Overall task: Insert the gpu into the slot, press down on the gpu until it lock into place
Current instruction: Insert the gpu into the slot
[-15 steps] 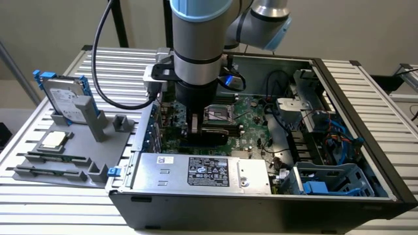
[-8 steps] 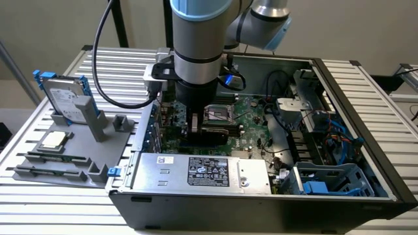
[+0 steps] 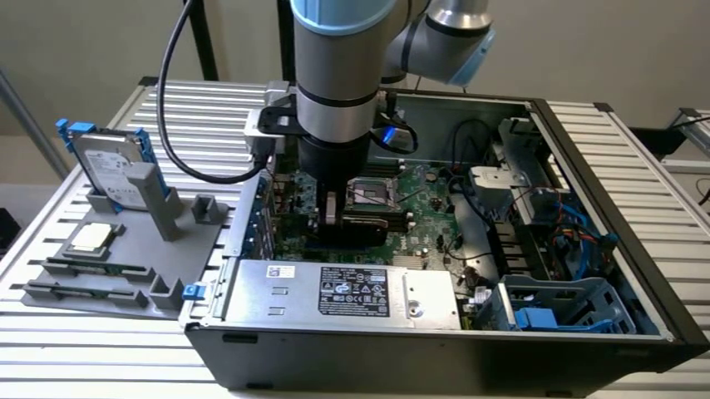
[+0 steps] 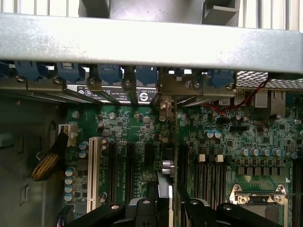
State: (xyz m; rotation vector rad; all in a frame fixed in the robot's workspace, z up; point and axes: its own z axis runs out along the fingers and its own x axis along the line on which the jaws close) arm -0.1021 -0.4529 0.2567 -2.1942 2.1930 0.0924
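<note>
Insertion step: the gripper (image 4: 166, 205) is clamped on the gpu (image 4: 164, 189), held edge-on low over the green motherboard (image 4: 137, 127) inside the open computer case (image 3: 444, 357), beside the silver power supply (image 3: 332, 291). Seating likely calls for a straight, aligned push down into the slot.

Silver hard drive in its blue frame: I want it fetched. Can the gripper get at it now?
Probably not yet: the hard drive stands exposed on the grey tray, but the gripper holds the black gpu.
</note>
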